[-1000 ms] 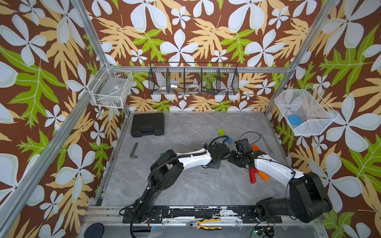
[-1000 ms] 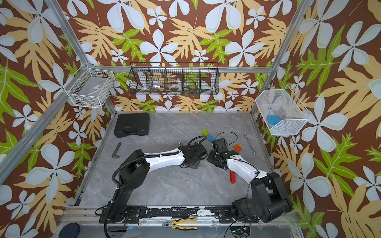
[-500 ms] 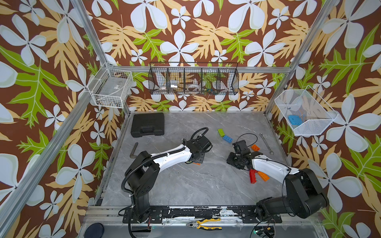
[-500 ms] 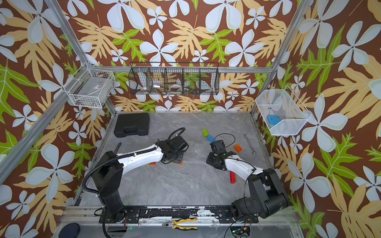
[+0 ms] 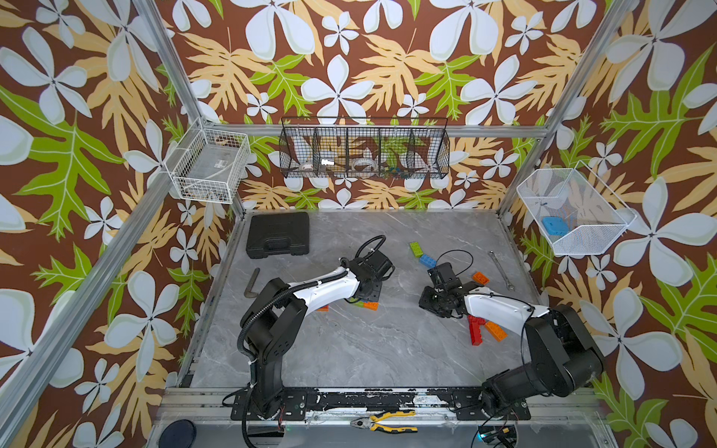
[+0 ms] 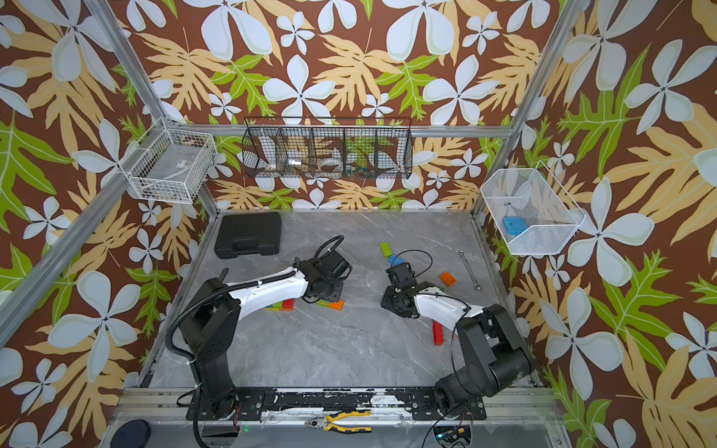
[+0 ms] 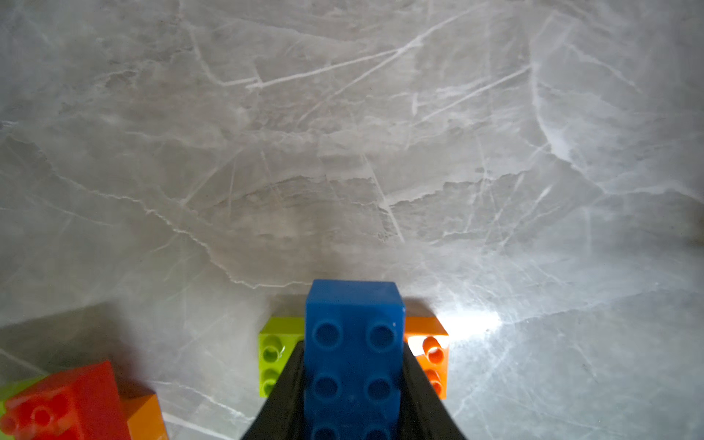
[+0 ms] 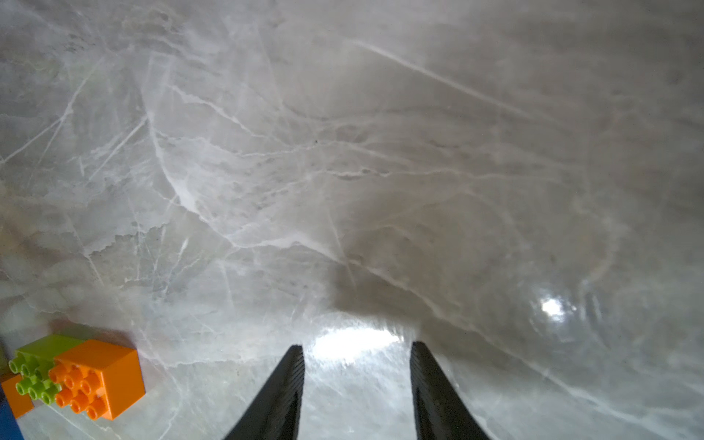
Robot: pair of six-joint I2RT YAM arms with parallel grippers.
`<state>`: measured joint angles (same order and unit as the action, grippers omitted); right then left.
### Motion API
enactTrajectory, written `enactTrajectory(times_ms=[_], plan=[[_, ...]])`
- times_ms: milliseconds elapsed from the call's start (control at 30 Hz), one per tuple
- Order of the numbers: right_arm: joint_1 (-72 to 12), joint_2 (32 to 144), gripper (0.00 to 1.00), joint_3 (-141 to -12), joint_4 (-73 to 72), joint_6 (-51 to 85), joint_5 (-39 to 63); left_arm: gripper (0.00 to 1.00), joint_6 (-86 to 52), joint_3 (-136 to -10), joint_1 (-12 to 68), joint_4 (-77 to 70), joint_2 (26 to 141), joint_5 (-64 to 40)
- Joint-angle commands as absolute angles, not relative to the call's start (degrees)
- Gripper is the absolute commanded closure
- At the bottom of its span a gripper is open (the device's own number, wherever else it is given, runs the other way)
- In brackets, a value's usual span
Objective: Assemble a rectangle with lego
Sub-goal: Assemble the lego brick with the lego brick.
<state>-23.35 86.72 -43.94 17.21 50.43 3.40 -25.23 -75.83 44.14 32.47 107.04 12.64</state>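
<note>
Front rail: I see yellow-handled pliers (image 5: 384, 422) lying on it.
Near right: a red brick (image 5: 474, 331) and a near orange brick (image 5: 496, 331) lie just beside each other on the worktop (image 5: 349, 349), partly under my right forearm.
Right end effector (image 8: 356, 344): jaws apart with nothing between them, only bare worktop below.
Left end effector (image 7: 352, 354): clamped on a blue brick (image 7: 354, 343), with the studs facing the wrist camera.
Under the blue brick: a lime brick (image 7: 274, 350) and an orange brick (image 7: 430, 354) sit side by side on the worktop. I cannot tell whether the blue one touches them.
Under my left forearm: a mixed cluster (image 7: 64, 400), red on top with orange beside it.
Mid right: a lone orange brick (image 5: 480, 277), apart from the others.
Farther back: a far lime brick (image 5: 416, 248) just beside a far blue brick (image 5: 426, 260).
Right edge: a wrench (image 5: 500, 269).
Back left corner: a closed black case (image 5: 278, 234).
</note>
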Motion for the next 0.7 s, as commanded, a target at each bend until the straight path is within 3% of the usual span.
enactTrajectory(times_ms=[0,667], plan=[[-23.4,87.1,0.55,-44.5,17.1,50.6,3.0,1.0,-25.7,-76.6,43.9,31.6,107.5,12.1],[-24.0,88.4,0.56,-45.5,17.4,50.7,2.8,1.0,-24.7,-73.9,43.6,30.0,107.5,11.3]])
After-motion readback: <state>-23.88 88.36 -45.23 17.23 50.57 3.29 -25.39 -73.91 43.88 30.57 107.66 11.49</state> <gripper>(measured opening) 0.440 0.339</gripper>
